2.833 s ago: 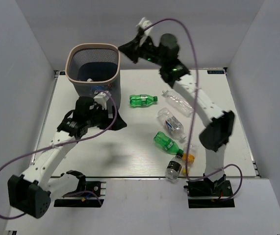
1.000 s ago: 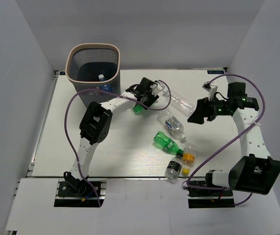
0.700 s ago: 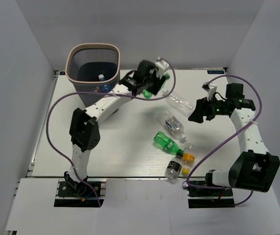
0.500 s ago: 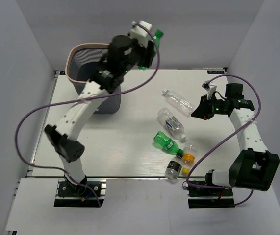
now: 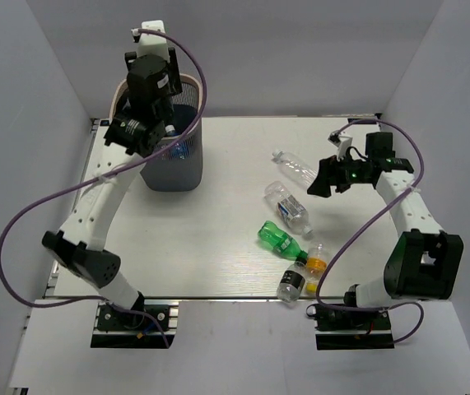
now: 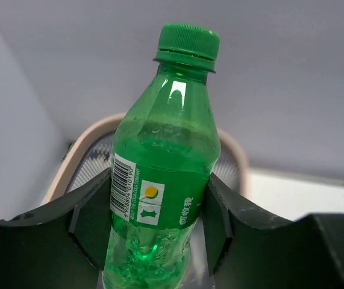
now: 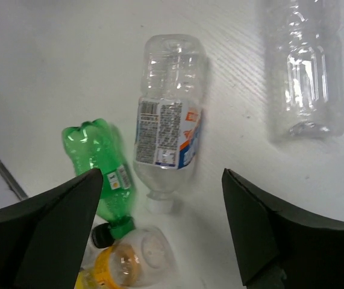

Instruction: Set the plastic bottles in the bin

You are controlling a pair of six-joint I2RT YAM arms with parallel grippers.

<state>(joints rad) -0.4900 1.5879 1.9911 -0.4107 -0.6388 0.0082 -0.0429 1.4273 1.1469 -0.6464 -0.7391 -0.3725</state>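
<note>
At the worktop's point(image 5: 218, 239) far left, above the bin point(image 5: 173, 169), the left jaws pinch a green bottle point(image 6: 162, 174) upright. The right jaws, spread wide, hover over a second green bottle point(image 7: 102, 162), a labelled clear bottle point(image 7: 168, 129) and a plain clear bottle point(image 7: 304, 78).

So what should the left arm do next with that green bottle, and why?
Probably open the left gripper and let it drop. The green bottle is clamped between the fingers, and in the top view the hand appears to hang over the mouth of the bin, whose rim shows just behind the bottle in the wrist view.
</note>
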